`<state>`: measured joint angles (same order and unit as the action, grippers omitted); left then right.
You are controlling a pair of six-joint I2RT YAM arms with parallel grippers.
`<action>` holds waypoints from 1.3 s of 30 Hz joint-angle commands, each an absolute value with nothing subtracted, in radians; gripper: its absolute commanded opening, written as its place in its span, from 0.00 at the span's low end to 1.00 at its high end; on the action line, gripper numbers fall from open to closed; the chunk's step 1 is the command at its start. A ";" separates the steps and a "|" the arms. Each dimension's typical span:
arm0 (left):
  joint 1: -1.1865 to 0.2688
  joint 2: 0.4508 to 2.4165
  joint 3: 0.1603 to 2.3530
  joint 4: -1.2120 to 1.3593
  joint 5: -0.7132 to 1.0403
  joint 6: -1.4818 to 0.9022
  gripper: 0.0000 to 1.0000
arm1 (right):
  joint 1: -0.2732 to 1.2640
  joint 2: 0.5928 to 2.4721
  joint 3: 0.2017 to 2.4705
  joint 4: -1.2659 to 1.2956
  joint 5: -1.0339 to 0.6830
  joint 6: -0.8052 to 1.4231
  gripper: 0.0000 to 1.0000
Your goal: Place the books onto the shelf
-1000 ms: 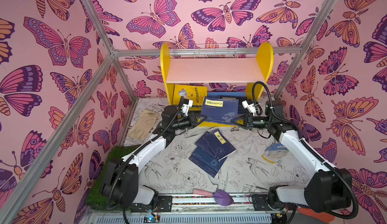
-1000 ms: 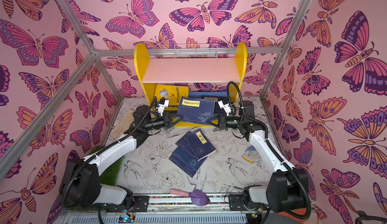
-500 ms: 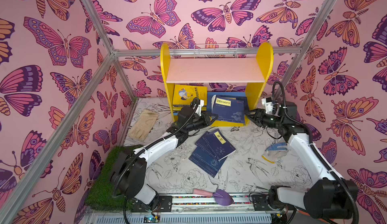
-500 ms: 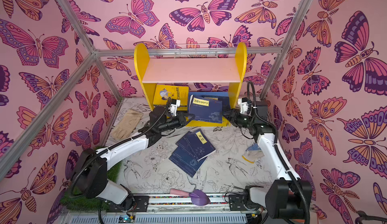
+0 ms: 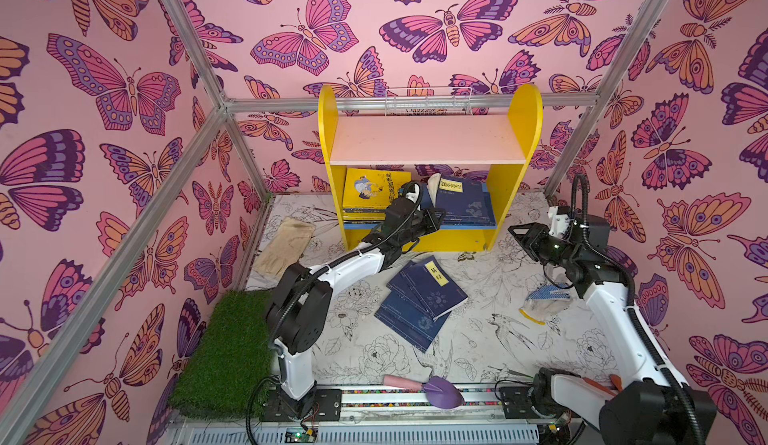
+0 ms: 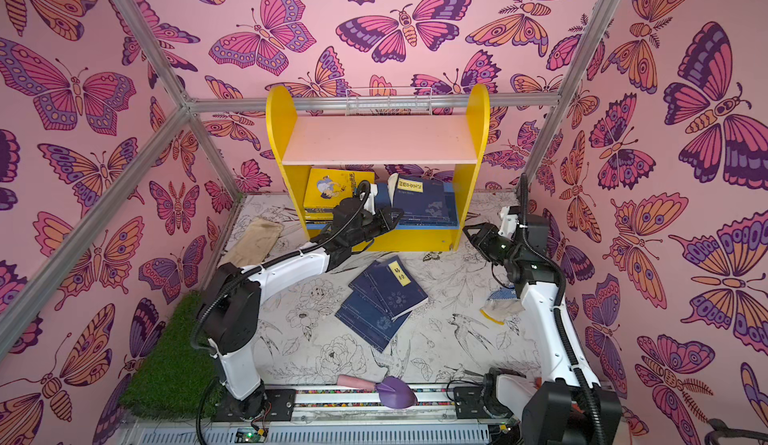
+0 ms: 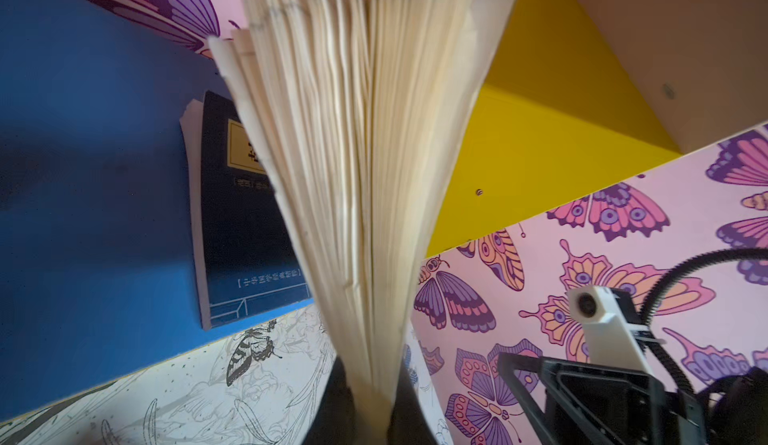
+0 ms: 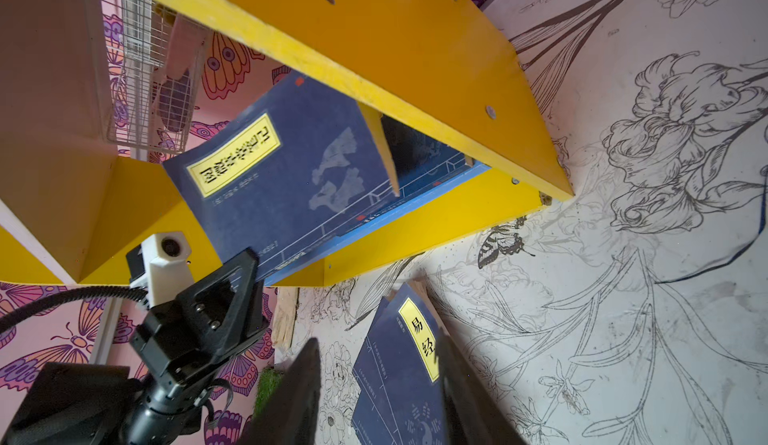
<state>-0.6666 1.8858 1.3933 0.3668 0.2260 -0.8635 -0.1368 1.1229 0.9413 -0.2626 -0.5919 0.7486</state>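
Navy bk (image 5: 463, 204) in L gripper (image 5: 436, 217), arm extended

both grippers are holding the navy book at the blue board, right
No: only the left gripper holds the navy book at the blue board. The right gripper is open and apart from it, as the right wrist view shows.

The left arm (image 5: 353, 264) and right arm (image 5: 615, 312) share white shells, black joints, ribbed black cables.

Top views overhead (near-identical), wrist views close, sharing the shelf (image 8: 374, 48)
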 commanded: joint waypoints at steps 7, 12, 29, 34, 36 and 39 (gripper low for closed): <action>-0.695 1.999 1.564 0.327 0.175 -0.769 0.00 | -0.140 1.112 0.954 -0.300 -0.584 0.723 0.44; -0.695 2.063 1.625 0.282 0.179 -0.781 0.00 | -0.140 1.117 0.957 -0.309 -0.584 0.714 0.44; -0.694 2.113 1.717 0.145 0.214 -0.773 0.72 | -0.140 1.121 0.956 -0.314 -0.590 0.716 0.43; -0.694 2.099 1.720 0.114 0.171 -0.771 0.91 | -0.141 1.115 0.951 -0.319 -0.595 0.712 0.43; -0.694 2.094 1.722 0.097 0.139 -0.767 0.95 | -0.141 1.114 0.951 -0.324 -0.598 0.707 0.43; -0.695 2.086 1.741 0.029 0.085 -0.761 0.99 | -0.140 1.111 0.954 -0.343 -0.588 0.698 0.43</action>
